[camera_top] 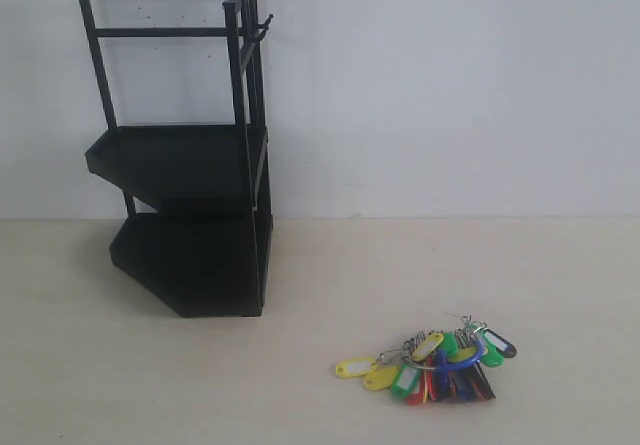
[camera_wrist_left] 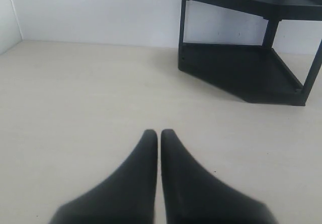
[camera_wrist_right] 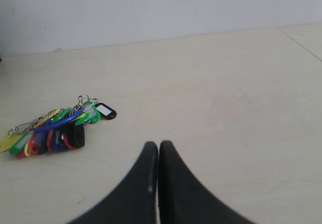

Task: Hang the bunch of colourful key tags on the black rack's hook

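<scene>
Clenched shut on nothing: left gripper (camera_wrist_left: 158, 132), right gripper (camera_wrist_right: 158, 143) too. Lying flat on the table (camera_top: 100, 385), lower right of the exterior frame: colourful key tag bunch (camera_top: 440, 363). Well apart, upper left: black rack (camera_top: 190, 165), hook (camera_top: 262, 27) jutting from its top post.

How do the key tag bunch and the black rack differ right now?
The key tag bunch lies flat and is multi-coloured; the black rack stands upright, all black. The bunch is far smaller than the rack. Both rest on the table, ungrasped.
</scene>
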Robot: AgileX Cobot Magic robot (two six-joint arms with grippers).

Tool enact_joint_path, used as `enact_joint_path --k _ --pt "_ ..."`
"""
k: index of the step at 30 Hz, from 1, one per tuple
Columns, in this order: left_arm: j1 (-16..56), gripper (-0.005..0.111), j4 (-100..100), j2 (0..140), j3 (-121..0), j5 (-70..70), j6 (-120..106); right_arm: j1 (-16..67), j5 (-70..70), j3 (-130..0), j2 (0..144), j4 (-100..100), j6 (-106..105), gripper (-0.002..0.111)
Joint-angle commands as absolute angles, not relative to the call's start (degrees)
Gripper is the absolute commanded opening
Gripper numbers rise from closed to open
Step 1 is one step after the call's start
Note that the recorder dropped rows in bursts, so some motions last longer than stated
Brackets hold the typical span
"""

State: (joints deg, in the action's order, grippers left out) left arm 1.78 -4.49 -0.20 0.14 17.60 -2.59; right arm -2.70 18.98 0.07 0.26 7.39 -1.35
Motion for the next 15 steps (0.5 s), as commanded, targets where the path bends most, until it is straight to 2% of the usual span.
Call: enact_joint_path --k 1,7,15 --pt "1.59 0.004 -4.60 0.00 0.00 16.96 -2.61 -2.79 17.79 0.00 0.00 5.37 -3.28 0.000" --pt "1.59 0.004 -4.60 0.00 0.00 16.96 -2.61 -2.79 6.96 0.00 0.00 0.89 -11.33 0.000" --pt "1.59 0.004 -4.60 0.00 0.00 16.96 -2.61 -2.79 -11.89 0.00 0.00 0.89 -10.32 0.000"
